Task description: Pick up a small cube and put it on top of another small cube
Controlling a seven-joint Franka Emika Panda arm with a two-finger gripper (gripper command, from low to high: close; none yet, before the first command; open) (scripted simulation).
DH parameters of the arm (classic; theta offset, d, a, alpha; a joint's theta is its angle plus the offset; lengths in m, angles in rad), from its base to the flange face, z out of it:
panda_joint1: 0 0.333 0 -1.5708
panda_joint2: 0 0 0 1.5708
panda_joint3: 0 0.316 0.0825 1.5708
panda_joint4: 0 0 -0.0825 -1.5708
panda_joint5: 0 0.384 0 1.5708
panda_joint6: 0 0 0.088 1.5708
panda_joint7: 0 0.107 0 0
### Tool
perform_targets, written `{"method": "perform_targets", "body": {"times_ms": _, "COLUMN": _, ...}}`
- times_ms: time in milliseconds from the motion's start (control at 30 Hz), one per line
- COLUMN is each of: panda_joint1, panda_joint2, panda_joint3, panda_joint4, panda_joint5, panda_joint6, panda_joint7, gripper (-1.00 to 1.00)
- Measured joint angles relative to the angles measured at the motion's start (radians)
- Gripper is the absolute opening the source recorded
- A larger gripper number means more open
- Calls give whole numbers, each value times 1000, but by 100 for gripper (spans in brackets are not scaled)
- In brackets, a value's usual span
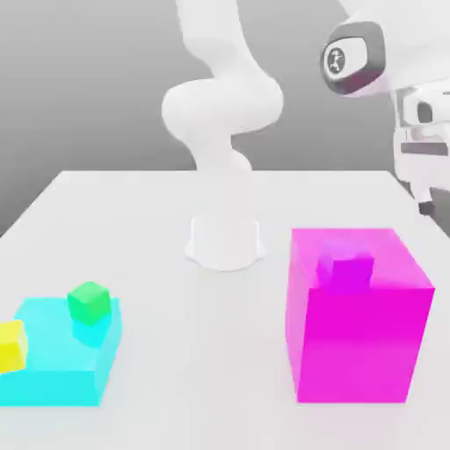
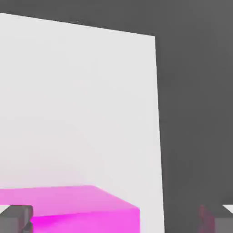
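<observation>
Nothing is stacked yet: the pincer (image 2: 116, 220) hangs wide and empty above the big magenta box (image 1: 356, 330) at the exterior view's right, and I can make out the small orange-yellow cube to be lifted.

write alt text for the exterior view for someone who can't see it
A white robot arm stands on a white table, with a big magenta box at the exterior view's right and a cyan block carrying a small green cube at its left.

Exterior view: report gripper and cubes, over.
Gripper open, empty, high at exterior view's right. Green cube atop cyan block, yellow cube at its edge. Magenta box at right.
</observation>
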Motion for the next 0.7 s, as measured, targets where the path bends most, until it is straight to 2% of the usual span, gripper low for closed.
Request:
{"method": "perform_targets", "body": {"times_ms": 300, "panda_joint1": 172, "panda_joint2": 241, "panda_joint3": 49, "panda_joint4": -128, "panda_joint5": 15, "panda_joint6": 121, "panda_joint7": -381, "gripper": 0}}
{"method": "perform_targets", "body": {"times_ms": 533, "panda_joint1": 230, "panda_joint2": 481, "panda_joint3": -10, "panda_joint4": -109, "panda_joint5": -39, "panda_joint6": 308, "panda_joint7": -362, "gripper": 0}}
{"method": "perform_targets", "body": {"times_ms": 567, "panda_joint1": 239, "panda_joint2": 514, "panda_joint3": -19, "panda_joint4": -103, "panda_joint5": -42, "panda_joint6": 335, "panda_joint7": -360, "gripper": -100}}
{"method": "perform_targets", "body": {"times_ms": 700, "panda_joint1": 238, "panda_joint2": 514, "panda_joint3": -19, "panda_joint4": -103, "panda_joint5": -42, "panda_joint6": 333, "panda_joint7": -360, "gripper": -100}}
